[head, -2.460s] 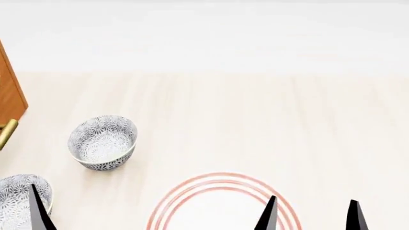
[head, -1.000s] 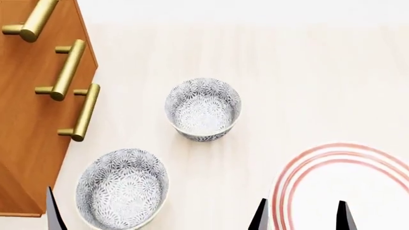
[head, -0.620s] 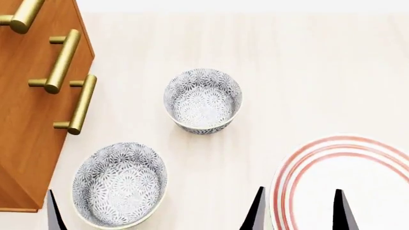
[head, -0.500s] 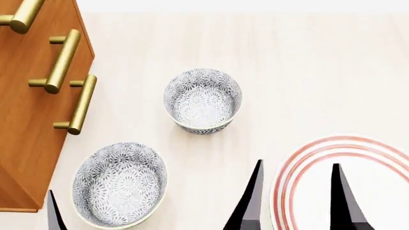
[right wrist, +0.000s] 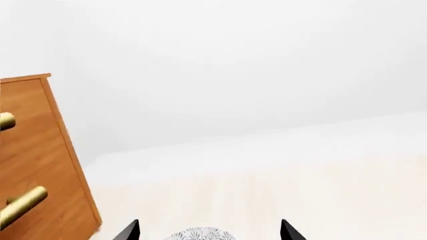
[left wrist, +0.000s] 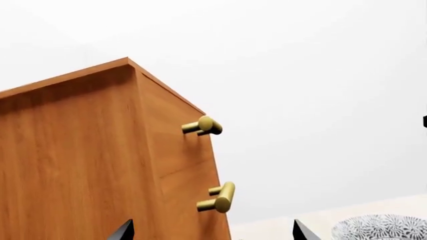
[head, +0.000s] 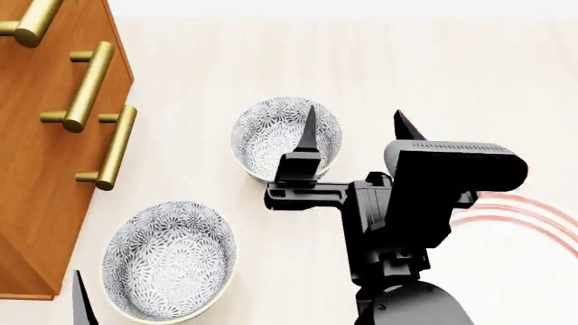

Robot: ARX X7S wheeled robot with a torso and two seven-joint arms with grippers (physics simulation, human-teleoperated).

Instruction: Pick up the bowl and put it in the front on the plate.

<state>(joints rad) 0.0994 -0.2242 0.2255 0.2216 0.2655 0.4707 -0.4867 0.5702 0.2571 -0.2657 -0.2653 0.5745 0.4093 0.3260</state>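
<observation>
Two flower-patterned bowls stand on the pale wooden table. The far bowl (head: 271, 145) is near the middle and the near bowl (head: 169, 261) is at the front left. My right gripper (head: 352, 120) is open and stretched out over the table. One finger shows across the far bowl and the other to its right. In the right wrist view that bowl's rim (right wrist: 200, 234) peeps up between the tips of the right gripper (right wrist: 209, 231). The red-ringed plate (head: 532, 211) is partly hidden behind my right arm. My left gripper (left wrist: 213, 234) is open and empty, with a bowl (left wrist: 383, 227) off to one side.
A brown wooden cabinet (head: 45, 169) with brass handles (head: 113, 145) stands along the left, close to the near bowl. It also fills much of the left wrist view as the cabinet (left wrist: 100, 160). One left fingertip (head: 83, 308) shows at the bottom left. Bare tabletop (head: 434, 68) lies beyond the bowls.
My right arm has reached forward from the bottom edge, so its open gripper is now at the far bowl and covers the left part of the plate. Earlier the head view swung left.
</observation>
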